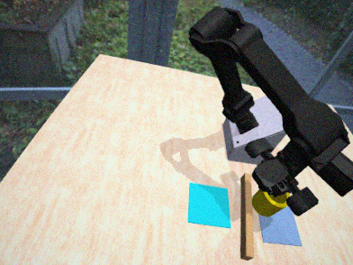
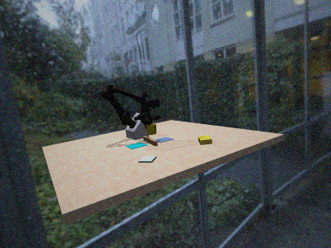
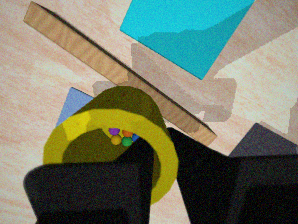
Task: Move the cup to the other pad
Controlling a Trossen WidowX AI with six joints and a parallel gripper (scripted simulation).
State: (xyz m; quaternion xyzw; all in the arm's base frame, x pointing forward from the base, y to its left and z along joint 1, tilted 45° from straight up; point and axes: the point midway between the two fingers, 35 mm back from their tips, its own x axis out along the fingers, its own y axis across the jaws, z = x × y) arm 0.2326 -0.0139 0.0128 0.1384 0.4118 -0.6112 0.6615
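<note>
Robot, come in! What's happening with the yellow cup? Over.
Gripper shut on yellow cup, lifted. Marbles inside. Wooden bar lies between cup and cyan pad.

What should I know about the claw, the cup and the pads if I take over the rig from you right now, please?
Claw: shut on the yellow cup, one finger inside the rim and one outside.
Cup: lifted off the table, roughly upright, over the near edge of the pale blue pad, close to the wooden bar. The marbles are in the bottom of the cup.
Done: cup grasped and raised from the pale blue pad.
Left: carry it over the wooden bar to the cyan pad, keeping it level, set it down and open the claw.
</note>
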